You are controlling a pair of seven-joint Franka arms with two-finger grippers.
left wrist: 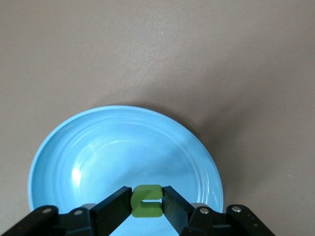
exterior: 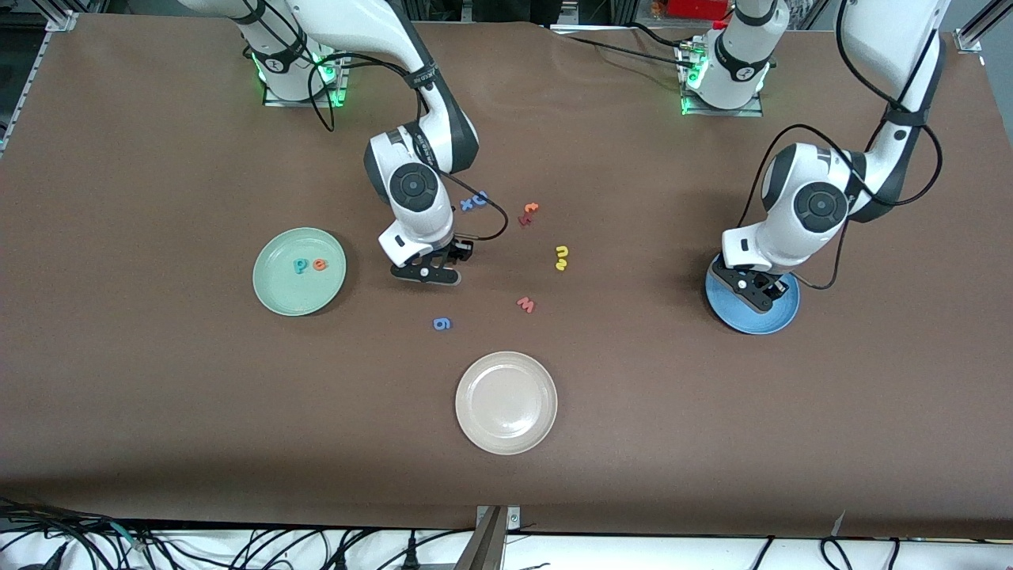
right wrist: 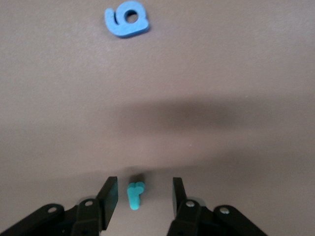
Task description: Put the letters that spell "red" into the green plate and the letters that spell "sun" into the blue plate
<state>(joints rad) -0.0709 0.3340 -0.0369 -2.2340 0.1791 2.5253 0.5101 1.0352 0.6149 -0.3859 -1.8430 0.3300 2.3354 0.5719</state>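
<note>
In the front view the right gripper (exterior: 428,274) hides whatever lies under it, and the left gripper (exterior: 758,290) covers part of the blue plate (exterior: 779,318), so the green "u" (left wrist: 147,200) shows only in the left wrist view. That wrist view shows no other letter on the plate, though its edge under the gripper is cut off.

The surface (exterior: 158,412) is a brown mat; cables run along its edge nearest the front camera.

The left gripper is over the blue plate at the left arm's end, pinching the green "u" between its fingers (left wrist: 114,212). The right gripper is low over the surface beside the green plate (exterior: 299,271), its fingers (right wrist: 109,196) spread on either side of the thin teal "r" (right wrist: 135,193), which lies on the mat and touches neither finger.

The green plate holds the teal "d" (exterior: 301,265) and the orange "e" (exterior: 319,264), side by side. Two yellow letters (exterior: 562,257) lie touching near the middle of the surface. The blue "6" (right wrist: 127,19) lies nearer the front camera than the right gripper, the red "w" (exterior: 526,304) beside it. A beige plate (exterior: 506,402) lies nearest the camera. Blue letters (exterior: 473,200) and an orange-and-red pair (exterior: 528,213) lie toward the bases.
</note>
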